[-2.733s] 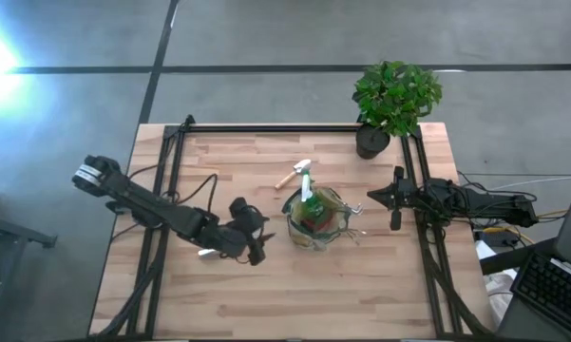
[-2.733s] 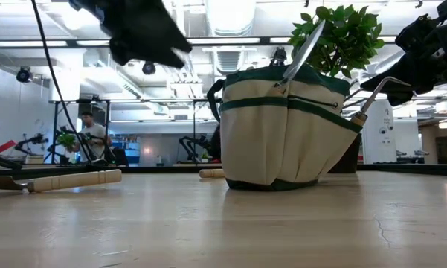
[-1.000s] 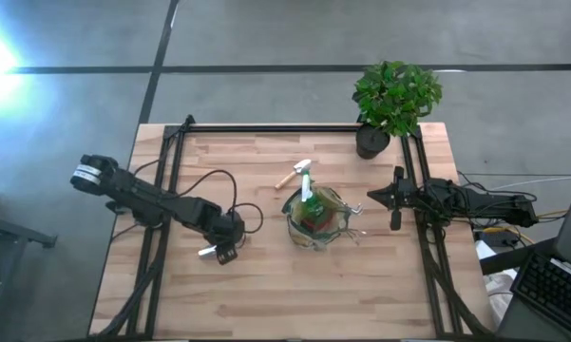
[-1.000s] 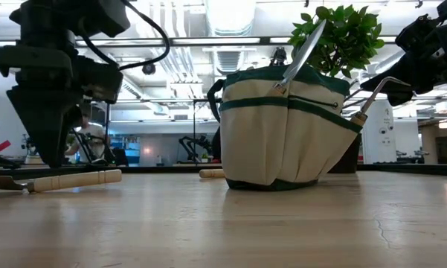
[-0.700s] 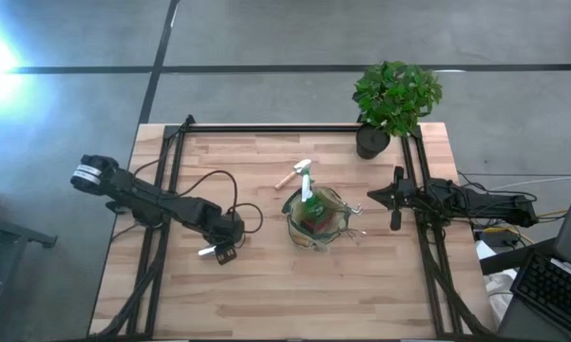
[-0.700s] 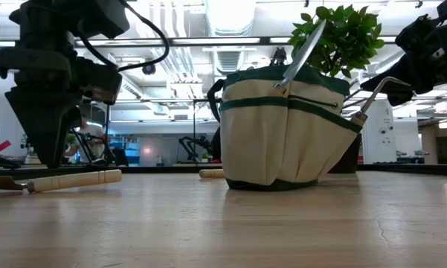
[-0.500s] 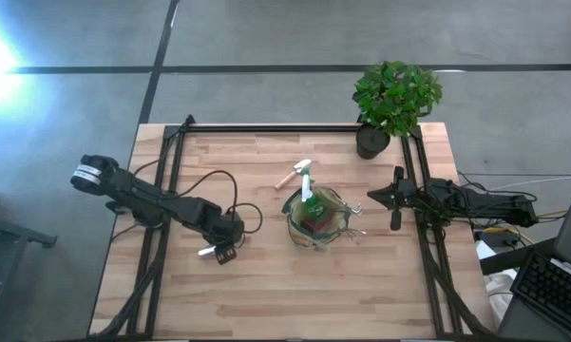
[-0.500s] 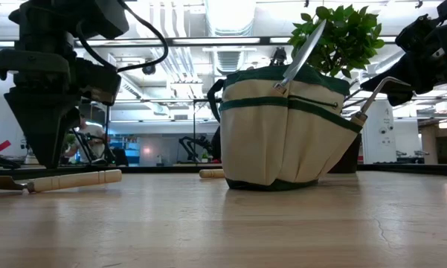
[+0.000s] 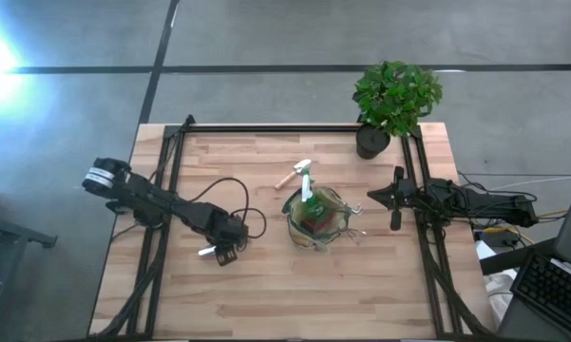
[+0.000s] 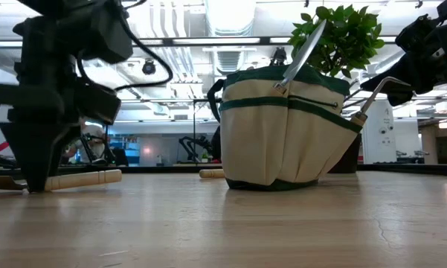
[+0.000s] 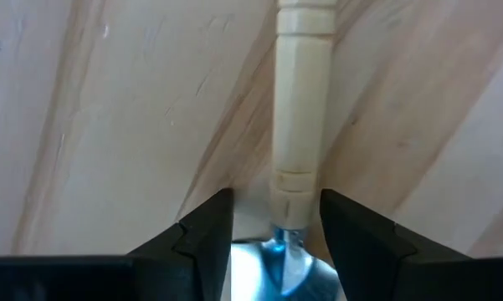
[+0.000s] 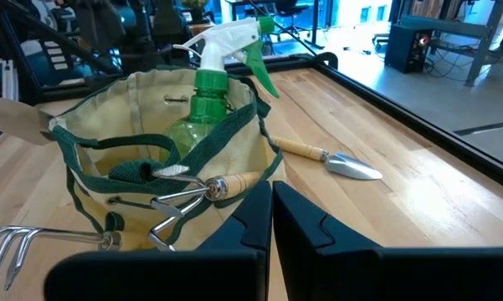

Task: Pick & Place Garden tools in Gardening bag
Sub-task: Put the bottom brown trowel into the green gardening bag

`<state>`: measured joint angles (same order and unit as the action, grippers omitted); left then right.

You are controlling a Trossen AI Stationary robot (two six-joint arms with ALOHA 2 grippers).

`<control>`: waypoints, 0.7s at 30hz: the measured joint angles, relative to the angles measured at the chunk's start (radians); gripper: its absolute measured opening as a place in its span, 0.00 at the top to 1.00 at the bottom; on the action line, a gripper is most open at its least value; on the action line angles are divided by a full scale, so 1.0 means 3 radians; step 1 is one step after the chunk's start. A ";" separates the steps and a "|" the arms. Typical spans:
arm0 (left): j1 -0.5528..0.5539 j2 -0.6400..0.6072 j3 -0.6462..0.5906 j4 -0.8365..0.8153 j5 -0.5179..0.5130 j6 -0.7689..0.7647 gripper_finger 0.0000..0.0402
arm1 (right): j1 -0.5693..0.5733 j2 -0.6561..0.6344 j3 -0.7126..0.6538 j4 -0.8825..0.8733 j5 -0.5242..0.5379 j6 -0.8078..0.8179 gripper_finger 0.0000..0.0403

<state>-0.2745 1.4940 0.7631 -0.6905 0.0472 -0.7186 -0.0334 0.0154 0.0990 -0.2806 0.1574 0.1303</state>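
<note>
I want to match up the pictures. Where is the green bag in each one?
High view: the gardening bag sits mid-table, right of centre.
Low view: the bag fills the middle.
Left wrist view: not in it.
Right wrist view: the bag, seen from above.
Shared landmark: the spray bottle standing in it.

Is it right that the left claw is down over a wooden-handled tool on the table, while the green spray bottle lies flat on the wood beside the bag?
Not quite. The left claw does straddle the light wooden-handled tool, but the green spray bottle with the white trigger is not lying on the table: it stands upright inside the beige, green-trimmed fabric bag. The right wrist view shows this.
</note>
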 joint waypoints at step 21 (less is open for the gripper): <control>-0.0005 0.0142 0.0015 0.0077 -0.0172 0.0166 0.55 | 0.0000 0.0000 0.0000 0.0000 0.0000 -0.0001 0.98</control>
<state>-0.2760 1.5367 0.7677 -0.6675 -0.0046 -0.6687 -0.0333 0.0154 0.0990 -0.2806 0.1573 0.1299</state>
